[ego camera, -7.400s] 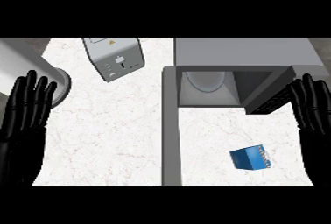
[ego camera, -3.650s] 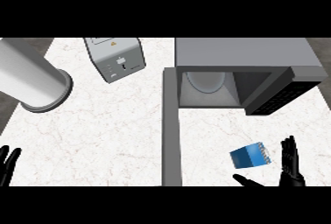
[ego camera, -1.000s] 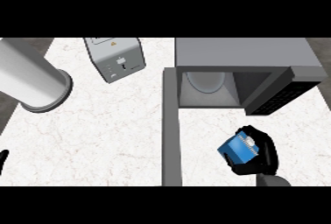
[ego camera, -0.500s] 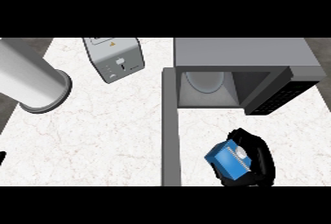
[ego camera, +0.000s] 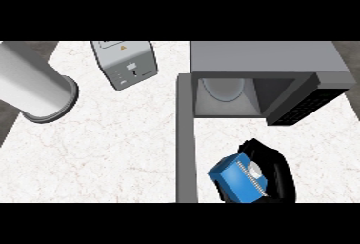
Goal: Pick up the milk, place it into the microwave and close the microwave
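The right robot hand (ego camera: 275, 167) is in the lower right of the frame, and its black fingers are curled around the blue milk carton (ego camera: 239, 178) — the carton is gripped and tilted, with its grey round cap (ego camera: 256, 169) turned toward the palm. The carton shows in front of the white marble bench (ego camera: 112, 143), just right of the open microwave door (ego camera: 185, 138), which runs as a grey strip from the middle of the frame down to the lower edge.

The microwave (ego camera: 264, 64) stands in the upper right of the frame. Its cavity (ego camera: 228, 95) is open and shows a pale round plate inside; the dark control panel (ego camera: 306, 102) is at the right side of the opening. The milk carton is below the cavity in the picture, apart from it.

In the upper middle of the frame stands a grey toaster (ego camera: 125, 62), and at the upper left a large grey cylinder (ego camera: 35, 86) — an object standing on the bench.
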`<state>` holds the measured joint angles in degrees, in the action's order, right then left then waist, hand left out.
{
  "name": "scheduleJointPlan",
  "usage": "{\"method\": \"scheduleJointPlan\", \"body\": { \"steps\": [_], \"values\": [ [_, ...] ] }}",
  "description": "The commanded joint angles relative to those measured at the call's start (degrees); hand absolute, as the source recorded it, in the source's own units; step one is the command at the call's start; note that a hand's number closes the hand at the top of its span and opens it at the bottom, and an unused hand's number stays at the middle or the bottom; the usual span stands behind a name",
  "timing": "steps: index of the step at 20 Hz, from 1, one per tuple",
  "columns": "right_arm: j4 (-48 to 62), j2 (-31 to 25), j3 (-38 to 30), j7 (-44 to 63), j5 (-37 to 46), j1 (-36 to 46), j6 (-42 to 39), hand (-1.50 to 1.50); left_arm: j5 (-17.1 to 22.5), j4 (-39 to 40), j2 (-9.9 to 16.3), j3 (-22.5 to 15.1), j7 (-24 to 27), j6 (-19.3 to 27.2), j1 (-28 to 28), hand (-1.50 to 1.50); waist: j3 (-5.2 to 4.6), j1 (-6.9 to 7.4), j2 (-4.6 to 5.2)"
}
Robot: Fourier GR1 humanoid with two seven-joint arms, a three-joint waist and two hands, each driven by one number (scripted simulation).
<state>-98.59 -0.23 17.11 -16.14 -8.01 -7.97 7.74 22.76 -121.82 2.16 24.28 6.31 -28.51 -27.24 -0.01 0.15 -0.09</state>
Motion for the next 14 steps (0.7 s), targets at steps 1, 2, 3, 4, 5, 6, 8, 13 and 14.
{"method": "scheduleJointPlan", "body": {
  "steps": [1, 2, 3, 4, 5, 6, 8, 13, 14],
  "values": [
    [-5.59, 0.21, 5.03, 6.64, 1.69, 3.13, 8.92, 1.50, 1.28, 3.37, -0.14, 2.29, 2.28, -3.42, -1.50, -1.50, -0.02, 0.20, -0.01],
    [0.14, 0.22, 7.66, 2.43, 0.42, 7.15, 13.19, 1.50, 1.56, 0.56, 1.74, 2.13, -3.02, 0.42, 2.02, -1.50, 0.02, 0.23, 0.09],
    [-0.07, 0.22, 0.23, 6.35, 1.70, 10.90, 7.48, 1.50, 1.25, 1.30, 0.95, 2.21, -1.17, -0.56, 2.31, -1.50, 0.01, 0.21, 0.08],
    [0.36, 0.22, 5.08, 5.17, 2.64, 9.13, 11.14, 1.50, 1.98, 2.40, 0.94, 4.84, 1.05, -3.22, -0.69, -1.50, 0.00, 0.32, 0.04],
    [4.08, 0.22, 3.20, 2.18, 1.66, 11.51, 11.73, 1.50, 2.02, 0.86, 0.43, 3.77, -0.64, -2.83, -0.16, -1.50, 0.02, 0.32, 0.07],
    [6.45, 0.22, 2.36, 4.08, 1.14, 16.81, 14.18, 1.50, 2.86, 2.21, 2.44, 4.49, -2.37, -1.10, 2.70, -1.50, 0.02, 0.40, 0.13],
    [9.29, 0.22, 1.54, 6.76, 3.33, 20.76, 17.58, 1.50, 0.59, 4.06, 1.02, 5.16, 1.49, -3.41, 0.90, -1.50, 0.00, 0.56, 0.13],
    [22.75, 0.20, 0.36, 1.85, 4.02, 26.49, 23.20, 1.50, 1.25, 6.50, 3.10, 6.71, 1.32, -4.99, 2.25, -1.50, 0.02, 0.74, 0.24],
    [24.21, 0.19, -3.77, 4.65, 3.51, 28.68, 21.12, 1.50, 1.58, 7.27, 2.50, 6.15, 1.28, -4.91, 2.77, -1.50, 0.02, 0.66, 0.25]
  ]
}}
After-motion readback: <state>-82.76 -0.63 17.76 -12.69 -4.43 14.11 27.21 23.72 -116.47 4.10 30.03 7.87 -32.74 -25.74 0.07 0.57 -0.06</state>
